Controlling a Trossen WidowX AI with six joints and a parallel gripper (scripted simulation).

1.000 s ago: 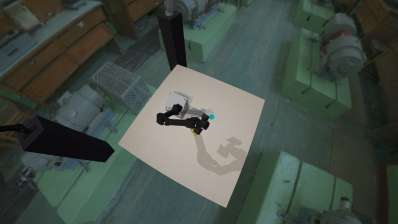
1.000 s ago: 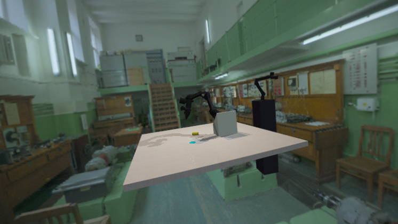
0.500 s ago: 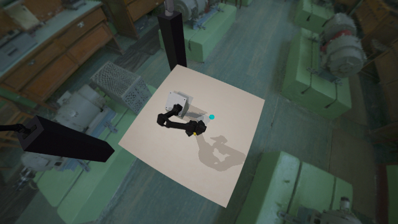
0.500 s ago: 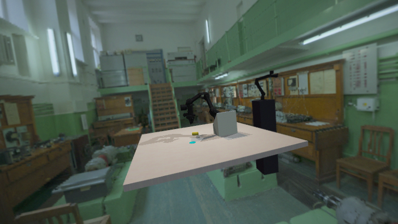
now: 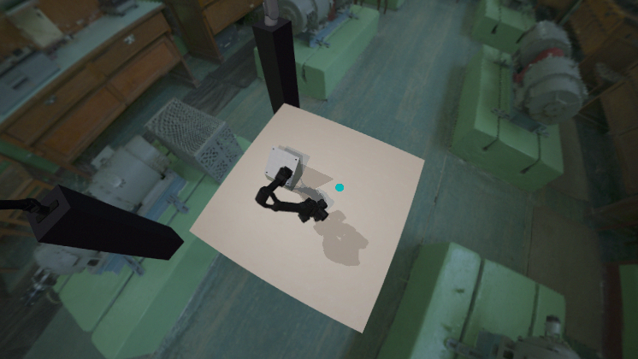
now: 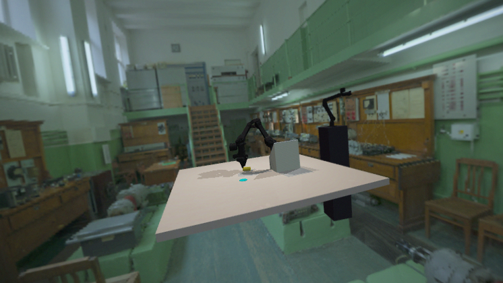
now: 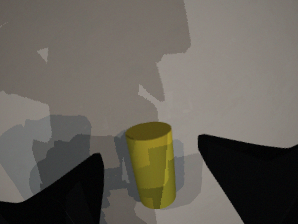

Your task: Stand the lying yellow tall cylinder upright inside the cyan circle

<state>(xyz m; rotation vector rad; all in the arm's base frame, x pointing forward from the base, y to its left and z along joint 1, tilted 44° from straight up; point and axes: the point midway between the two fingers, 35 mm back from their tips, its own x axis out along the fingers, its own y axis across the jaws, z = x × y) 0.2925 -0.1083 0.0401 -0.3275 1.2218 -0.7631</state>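
Note:
The yellow cylinder point(image 6: 247, 168) point(image 7: 156, 175) lies on its side on the table, away from the cyan circle. The arm hides it in the top view. The flat cyan circle point(image 5: 339, 187) point(image 6: 243, 180) has nothing standing on it and is outside the wrist view. My gripper point(image 6: 243, 166) point(image 7: 150, 151) is open and points down just over the cylinder. In the wrist view the cylinder shows between the two spread fingers, with a gap on each side, its far part low in the picture. Whether the fingertips touch the table cannot be told.
A light grey box point(image 5: 280, 161) point(image 6: 285, 156) stands by the arm's base on the table point(image 5: 263, 240) point(image 6: 211, 207). Two black pillars point(image 5: 279, 67) point(image 5: 111, 232) stand outside the table's edges. Shadows of the arm fall across the table.

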